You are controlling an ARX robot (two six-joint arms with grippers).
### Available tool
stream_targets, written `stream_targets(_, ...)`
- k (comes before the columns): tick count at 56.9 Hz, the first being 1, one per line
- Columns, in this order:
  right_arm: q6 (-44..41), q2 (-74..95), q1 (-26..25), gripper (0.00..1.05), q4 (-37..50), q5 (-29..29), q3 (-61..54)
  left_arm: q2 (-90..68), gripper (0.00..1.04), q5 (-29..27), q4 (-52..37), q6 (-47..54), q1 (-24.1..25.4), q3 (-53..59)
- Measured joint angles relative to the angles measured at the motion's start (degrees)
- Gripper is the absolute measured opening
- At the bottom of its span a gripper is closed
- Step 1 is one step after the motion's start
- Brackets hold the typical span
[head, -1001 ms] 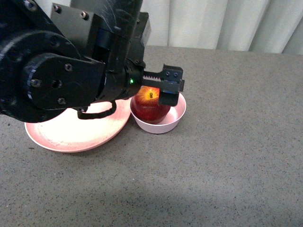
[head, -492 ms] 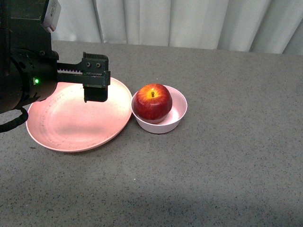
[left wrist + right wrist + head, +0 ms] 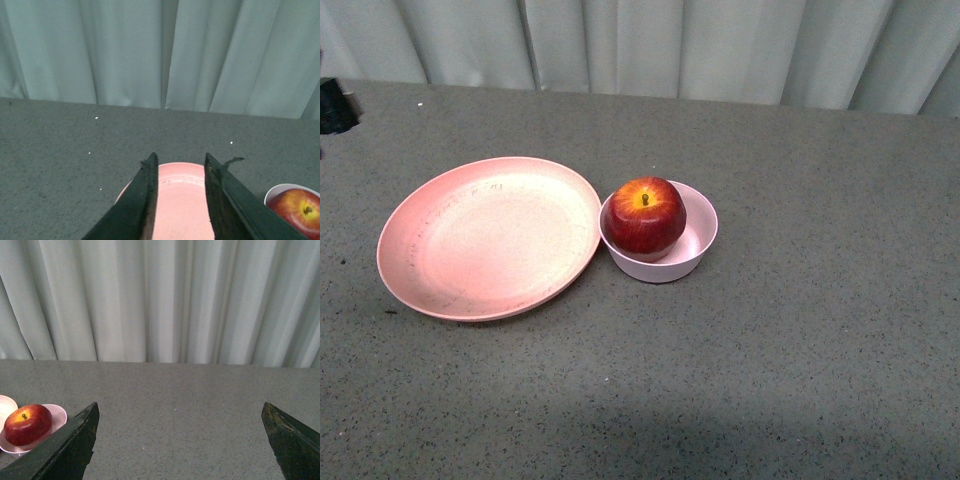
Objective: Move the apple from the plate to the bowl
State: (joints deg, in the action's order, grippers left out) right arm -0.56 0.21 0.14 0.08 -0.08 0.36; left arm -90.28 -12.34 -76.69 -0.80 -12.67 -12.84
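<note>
The dark-red apple (image 3: 643,213) sits inside the small pale pink bowl (image 3: 695,250), stem up. Just left of the bowl, nearly touching it, lies the wide salmon plate (image 3: 485,238) with nothing on it. My left gripper (image 3: 180,160) is partly closed and holds nothing; it hangs over the plate (image 3: 181,200), with the apple (image 3: 299,210) and the bowl (image 3: 280,190) off to one side. Only a dark bit of that arm (image 3: 335,105) shows at the front view's left edge. My right gripper (image 3: 180,410) is wide open over bare table, well apart from the apple (image 3: 27,425) in its bowl (image 3: 59,415).
The grey speckled tabletop (image 3: 820,330) stretches in front of and to the right of the bowl. A pale pleated curtain (image 3: 670,45) hangs along the table's far edge.
The left arm has drawn back leftward, from over the bowl, across the plate, almost out of the front view. The apple stays in the bowl, and the plate is fully uncovered.
</note>
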Motion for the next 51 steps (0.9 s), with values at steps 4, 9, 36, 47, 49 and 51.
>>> stream_targets(4, 0.0, 0.0, 0.0, 0.95, 0.0, 0.0, 0.0, 3.9, 0.13, 1.3, 1.9, 0.2, 1.6, 2.6)
stream_targets(9, 0.0, 0.0, 0.0, 0.95, 0.0, 0.0, 0.0, 8.5, 0.04, 2.7, 4.1, 0.3, 2.8, 4.7)
stream_targets(36, 0.0, 0.0, 0.0, 0.95, 0.0, 0.0, 0.0, 40.5, 0.04, 12.0, 29.7, 0.4, 11.6, 10.9)
stream_targets(47, 0.0, 0.0, 0.0, 0.95, 0.0, 0.0, 0.0, 48.7, 0.04, 12.2, 36.5, 0.4, 12.5, 11.7)
stream_targets(49, 0.0, 0.0, 0.0, 0.95, 0.0, 0.0, 0.0, 50.0, 0.04, 12.2, 37.7, 0.4, 12.5, 11.7)
stream_targets(51, 0.0, 0.0, 0.0, 0.95, 0.0, 0.0, 0.0, 51.6, 0.04, 12.2, 39.1, 0.4, 12.5, 11.7)
